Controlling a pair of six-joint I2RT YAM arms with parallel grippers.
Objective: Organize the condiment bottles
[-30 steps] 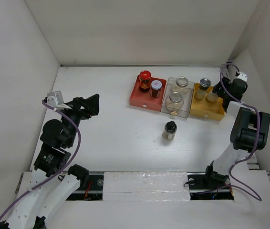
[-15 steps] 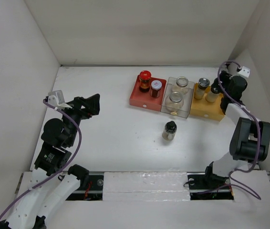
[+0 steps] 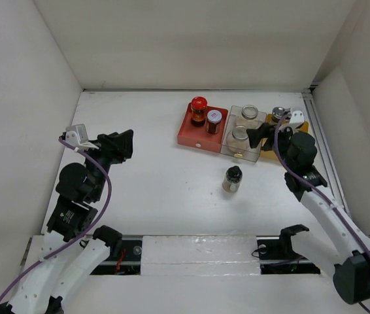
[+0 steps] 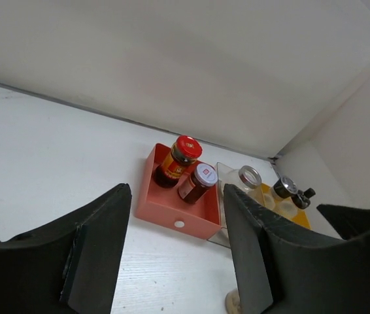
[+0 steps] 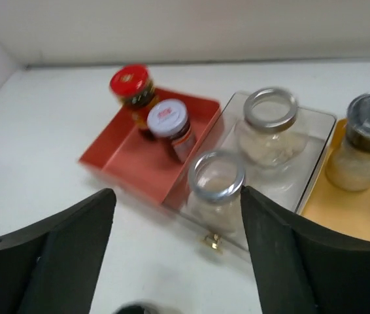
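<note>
Since a second ago the right pincer [image 3: 258, 135] has swung away from the yellow tray [image 5: 342, 216], which touches the right side of the clear tray [image 3: 250, 157], and now hovers over the clear tray's near right corner, pointing left. Two shakers [image 4: 283, 188] stand upright in the yellow tray, so the delivery to that tray appears complete. The left pincer [image 3: 123, 145] has not shifted and hangs well to the left of the clear tray. Two clear jars [image 3: 240, 137] stand inside the clear tray. Two dark jars [image 3: 199, 111], one with a red lid and one with a silver lid, stand in the red tray [image 3: 188, 134], which touches the clear tray's left side. One loose shaker [image 3: 232, 178] remains upright on the tabletop [image 3: 152, 124], near the clear tray on its near side and touching nothing. This is judged to be the last item outstanding, and the right pincer is the closer one to it. Right pincer: fingers spread wide, nothing between them, no contact with any jar or tray. Left pincer: fingers apart with a clear gap, holding and touching nothing.
</note>
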